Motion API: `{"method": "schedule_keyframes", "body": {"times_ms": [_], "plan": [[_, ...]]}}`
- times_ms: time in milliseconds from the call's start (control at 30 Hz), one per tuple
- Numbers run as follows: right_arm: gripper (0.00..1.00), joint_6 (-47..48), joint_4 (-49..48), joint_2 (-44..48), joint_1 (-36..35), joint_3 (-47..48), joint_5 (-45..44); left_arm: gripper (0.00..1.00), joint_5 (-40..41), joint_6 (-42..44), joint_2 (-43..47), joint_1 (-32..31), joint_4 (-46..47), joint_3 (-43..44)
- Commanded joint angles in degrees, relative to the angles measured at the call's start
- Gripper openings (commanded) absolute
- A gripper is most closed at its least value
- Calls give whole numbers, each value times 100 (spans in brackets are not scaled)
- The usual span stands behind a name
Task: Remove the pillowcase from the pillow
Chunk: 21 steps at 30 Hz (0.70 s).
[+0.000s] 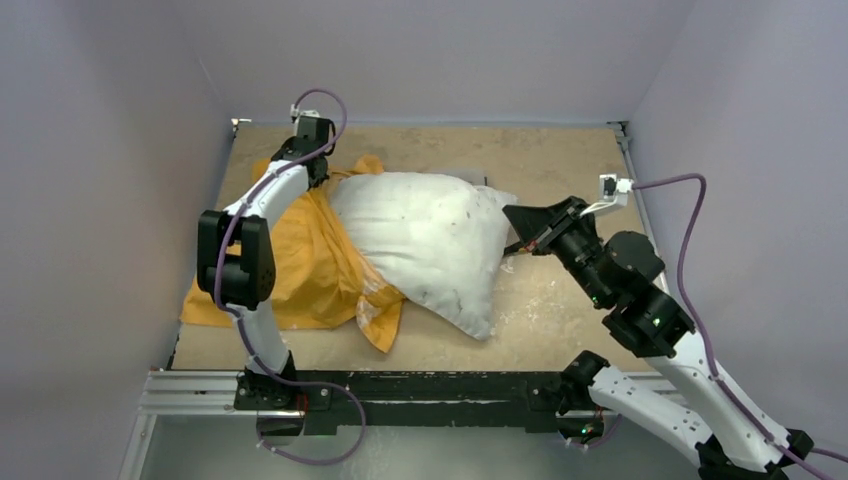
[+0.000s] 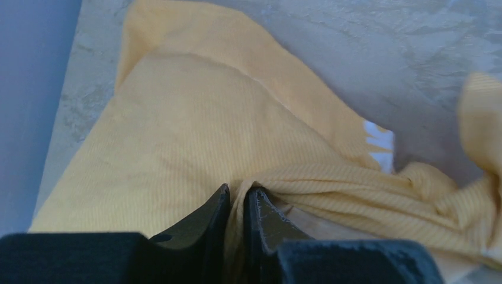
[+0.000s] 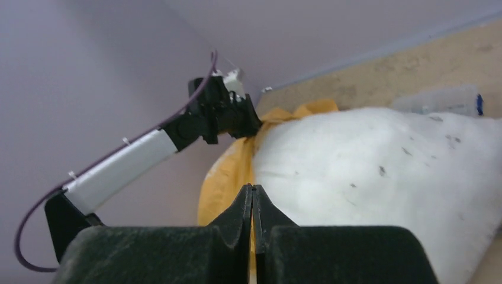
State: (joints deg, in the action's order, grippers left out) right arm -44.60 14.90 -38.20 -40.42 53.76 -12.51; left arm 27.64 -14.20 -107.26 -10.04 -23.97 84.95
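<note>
Dragging is risked for the plump white stuffed pillow point(image 1: 430, 240), lying mid-worktop with its near-left end seemingly caught in the bright orange fabric pillowcase point(image 1: 300, 275), since only the left gripper point(image 2: 237, 195) is clamped on cloth near the far-left corner, the right gripper point(image 3: 253, 192) having its fingers pressed together, seemingly empty.

The top camera looks down on the whole table point(image 1: 560, 160) from behind. The left wrist camera sits very near the pillowcase point(image 2: 195, 130). The right wrist camera looks low across the pillow point(image 3: 385, 160). All share the pillowcase.
</note>
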Motion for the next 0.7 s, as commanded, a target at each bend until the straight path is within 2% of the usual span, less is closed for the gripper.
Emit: {"method": "schedule_keyframes", "body": {"times_ms": [0, 67, 200, 267, 333, 400, 433, 567, 667], "plan": [[6, 465, -794, -631, 10, 207, 212, 19, -656, 152, 421, -748, 157, 409], [17, 677, -939, -988, 8, 261, 369, 23, -947, 192, 688, -1033, 272, 384], [58, 1099, -1189, -1593, 5, 414, 592, 36, -1419, 55, 1238, -1261, 368, 234], [78, 1252, -1253, -1864, -12, 471, 628, 47, -1367, 12, 1511, -1393, 246, 228], [93, 1331, -1265, -2184, -77, 523, 659, 62, -1267, -109, 1868, -1490, 124, 148], [98, 1327, -1245, -2470, -256, 551, 533, 76, -1170, -372, 2303, -1498, -22, -30], [99, 1293, -1233, -2613, -424, 567, 407, 78, -1087, -457, 2534, -1500, -114, -164], [99, 1062, -950, -3318, -1094, 771, -193, 80, -542, -609, 3542, -1501, -581, -886], [99, 877, -692, -3855, -1332, 906, -484, 80, -472, -672, 4316, -1501, -833, -1592]]}}
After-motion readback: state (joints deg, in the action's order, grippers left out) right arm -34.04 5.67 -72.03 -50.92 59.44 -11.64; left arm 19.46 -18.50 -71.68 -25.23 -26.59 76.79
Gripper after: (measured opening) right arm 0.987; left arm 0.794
